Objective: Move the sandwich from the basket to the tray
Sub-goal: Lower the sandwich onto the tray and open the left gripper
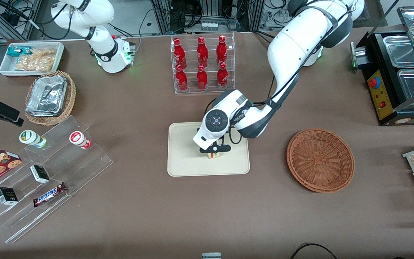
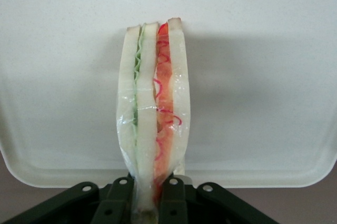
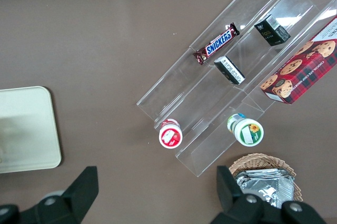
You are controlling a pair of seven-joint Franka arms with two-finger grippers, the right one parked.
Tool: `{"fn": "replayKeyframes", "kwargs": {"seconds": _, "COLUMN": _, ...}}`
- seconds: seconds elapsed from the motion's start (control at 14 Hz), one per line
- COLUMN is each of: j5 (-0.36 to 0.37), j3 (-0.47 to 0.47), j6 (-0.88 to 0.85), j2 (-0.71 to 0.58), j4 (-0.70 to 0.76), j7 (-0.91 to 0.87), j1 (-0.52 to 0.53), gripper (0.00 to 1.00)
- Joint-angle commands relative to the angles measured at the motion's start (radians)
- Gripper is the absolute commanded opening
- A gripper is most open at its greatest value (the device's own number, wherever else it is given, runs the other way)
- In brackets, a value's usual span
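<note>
The left arm's black gripper (image 1: 214, 154) reaches down over the flat cream-beige tray (image 1: 182, 158), fingers clamped on the clear-wrapped triangular sandwich (image 2: 152, 113); the wrist view shows its red and green filling.

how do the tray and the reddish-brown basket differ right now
The tray is flat, rectangular and smooth cream; the basket is round, bowl-shaped, woven reddish-brown wicker. The tray lies under the gripper, which is shut on the sandwich over it; the basket holds nothing and sits toward the working arm's end. Both rest on the brown table.

Brown table (image 1: 138, 216) (tray (image 1: 182, 158), basket (image 1: 320, 160))
</note>
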Motion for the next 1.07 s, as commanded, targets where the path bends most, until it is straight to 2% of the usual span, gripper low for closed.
{"fn": "replayKeyframes", "kwargs": {"seconds": 0.0, "j5": 0.013, "j3": 0.005, "j6": -0.018, "j2": 0.01, "j4": 0.037, "j7": -0.021, "j1": -0.015, "gripper": 0.68}}
{"fn": "replayKeyframes", "kwargs": {"seconds": 0.07, "j5": 0.013, "j3": 0.005, "j6": -0.018, "j2": 0.008, "j4": 0.036, "j7": -0.023, "j1": -0.015, "gripper": 1.0}}
{"fn": "replayKeyframes", "kwargs": {"seconds": 0.21, "j5": 0.016, "j3": 0.011, "j6": -0.024, "j2": -0.006, "j4": 0.039, "j7": -0.047, "j1": -0.015, "gripper": 1.0}}
{"fn": "replayKeyframes", "kwargs": {"seconds": 0.36, "j5": 0.063, "j3": 0.043, "j6": -0.065, "j2": -0.064, "j4": 0.039, "j7": -0.067, "j1": -0.014, "gripper": 1.0}}
{"fn": "replayKeyframes", "kwargs": {"seconds": 0.57, "j5": 0.073, "j3": 0.071, "j6": -0.12, "j2": -0.162, "j4": 0.036, "j7": -0.067, "j1": 0.025, "gripper": 1.0}}
{"fn": "replayKeyframes", "kwargs": {"seconds": 0.86, "j5": 0.071, "j3": 0.204, "j6": -0.25, "j2": -0.301, "j4": 0.011, "j7": -0.046, "j1": 0.058, "gripper": 1.0}}
{"fn": "replayKeyframes", "kwargs": {"seconds": 1.0, "j5": 0.071, "j3": 0.226, "j6": -0.319, "j2": -0.369, "j4": -0.009, "j7": 0.056, "j1": 0.11, "gripper": 1.0}}
